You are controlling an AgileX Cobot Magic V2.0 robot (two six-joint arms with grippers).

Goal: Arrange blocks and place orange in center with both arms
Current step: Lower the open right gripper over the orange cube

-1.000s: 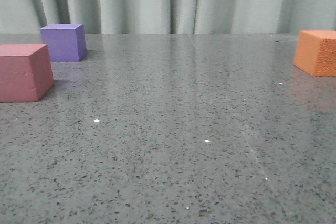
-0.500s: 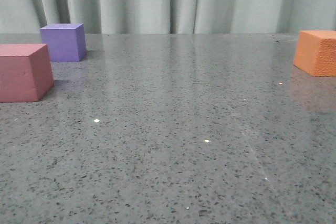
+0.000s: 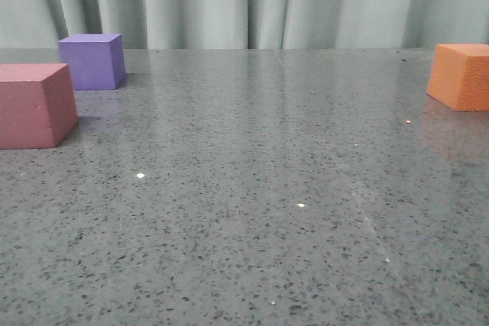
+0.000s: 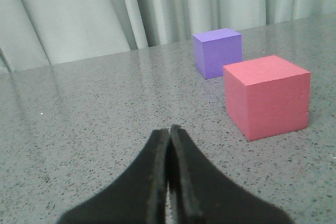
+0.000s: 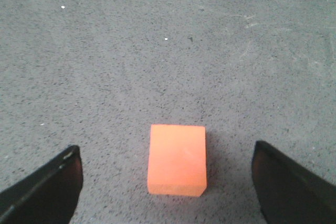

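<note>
The orange cube (image 3: pixel 462 75) sits at the table's far right edge of the front view. In the right wrist view it (image 5: pixel 177 158) lies between the wide-open black fingers of my right gripper (image 5: pixel 167 174), which hovers above it without touching. The pink-red cube (image 3: pixel 34 104) stands at the left and the purple cube (image 3: pixel 92 60) behind it. In the left wrist view my left gripper (image 4: pixel 169 132) is shut and empty, low over the table, with the pink-red cube (image 4: pixel 268 95) and the purple cube (image 4: pixel 217 52) ahead of it to one side. Neither gripper shows in the front view.
The grey speckled tabletop (image 3: pixel 260 188) runs back to a pale green curtain (image 3: pixel 244 1) along its rear edge.
</note>
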